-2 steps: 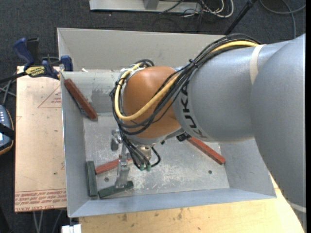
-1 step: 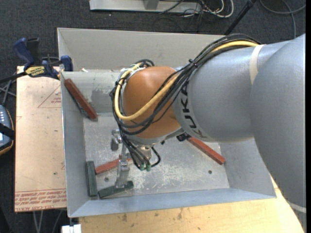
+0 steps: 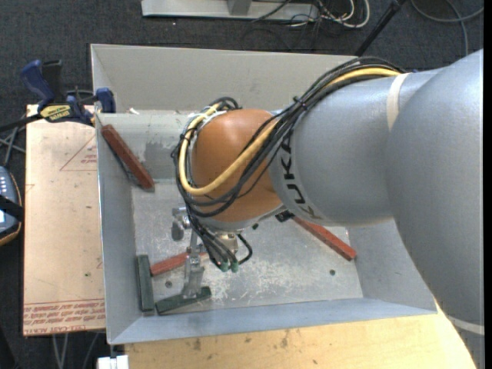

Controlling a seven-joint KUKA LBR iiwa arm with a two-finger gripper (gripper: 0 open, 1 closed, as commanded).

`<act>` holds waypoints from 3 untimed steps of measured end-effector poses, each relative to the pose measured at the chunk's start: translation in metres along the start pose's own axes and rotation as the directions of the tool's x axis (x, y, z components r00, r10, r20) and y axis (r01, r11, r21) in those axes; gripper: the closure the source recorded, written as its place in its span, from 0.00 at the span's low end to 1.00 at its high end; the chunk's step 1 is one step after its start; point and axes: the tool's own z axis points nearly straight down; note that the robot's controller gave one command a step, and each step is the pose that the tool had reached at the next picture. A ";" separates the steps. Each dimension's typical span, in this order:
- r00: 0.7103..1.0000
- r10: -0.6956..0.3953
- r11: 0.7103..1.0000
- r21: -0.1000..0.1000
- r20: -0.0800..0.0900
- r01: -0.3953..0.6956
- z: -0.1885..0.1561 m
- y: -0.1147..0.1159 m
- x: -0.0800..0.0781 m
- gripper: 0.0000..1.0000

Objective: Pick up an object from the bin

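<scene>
Gripper [image 3: 191, 281] is hanging low at lower left, just above a green bar [image 3: 182, 301] beside an orange stick [image 3: 167, 265]; open or closed, I cannot tell. Nothing seems lifted yet, so grasping and raising are likely remaining.

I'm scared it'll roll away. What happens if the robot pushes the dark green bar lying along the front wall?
The dark green bar looks flat-sided, so it would probably slide, not roll. It looks straight, so likely stiff. Lying flat and thin on the bin floor, it may be hard to grip.
</scene>
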 end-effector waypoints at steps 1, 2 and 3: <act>0.961 -0.277 0.961 0.000 -0.002 0.277 0.046 -0.002 -0.005 0.00; 0.881 -0.473 0.881 -0.002 -0.014 0.473 0.093 0.014 -0.019 1.00; 0.881 -0.473 0.881 -0.002 -0.014 0.473 0.093 0.014 -0.019 1.00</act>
